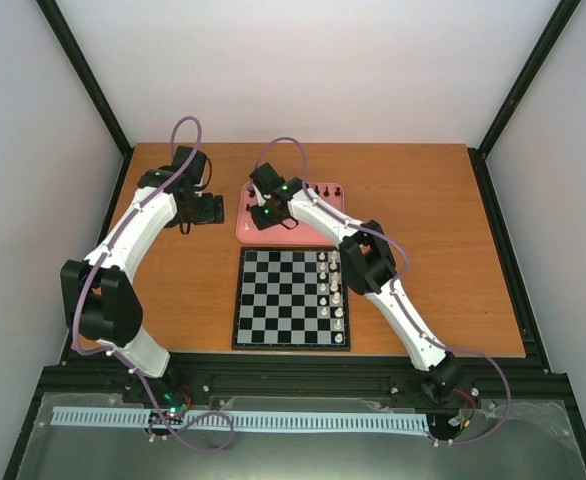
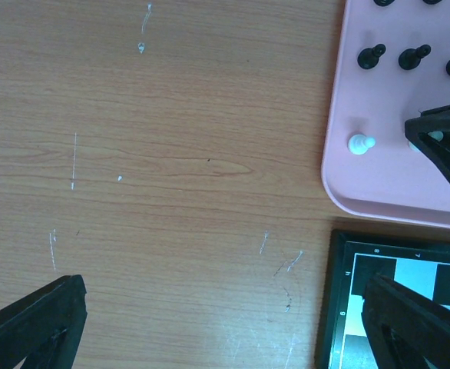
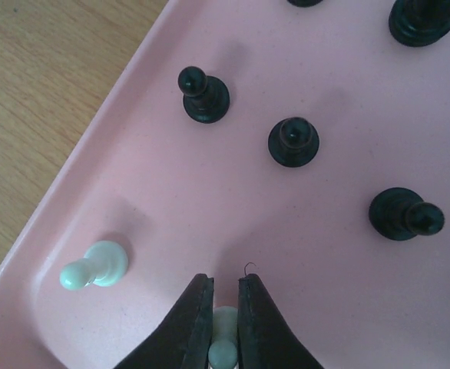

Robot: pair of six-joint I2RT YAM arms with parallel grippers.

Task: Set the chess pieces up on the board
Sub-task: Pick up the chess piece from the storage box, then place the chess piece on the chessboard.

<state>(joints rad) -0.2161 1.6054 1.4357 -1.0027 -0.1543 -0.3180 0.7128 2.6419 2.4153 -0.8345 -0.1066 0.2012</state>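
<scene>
White pieces line the board; black ones wait on the tray. Right gripper closes at a white pawn; left gripper's jaws gape.

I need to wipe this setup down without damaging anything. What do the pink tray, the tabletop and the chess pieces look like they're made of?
Pink tray: likely moulded plastic, with a smooth matte surface and a rounded raised rim.
Tabletop: wood or wood-look laminate; grain lines show, along with pale scratches.
Chess pieces, such as the black pawn and white pawn: probably plastic, slightly glossy with soft highlights.
</scene>
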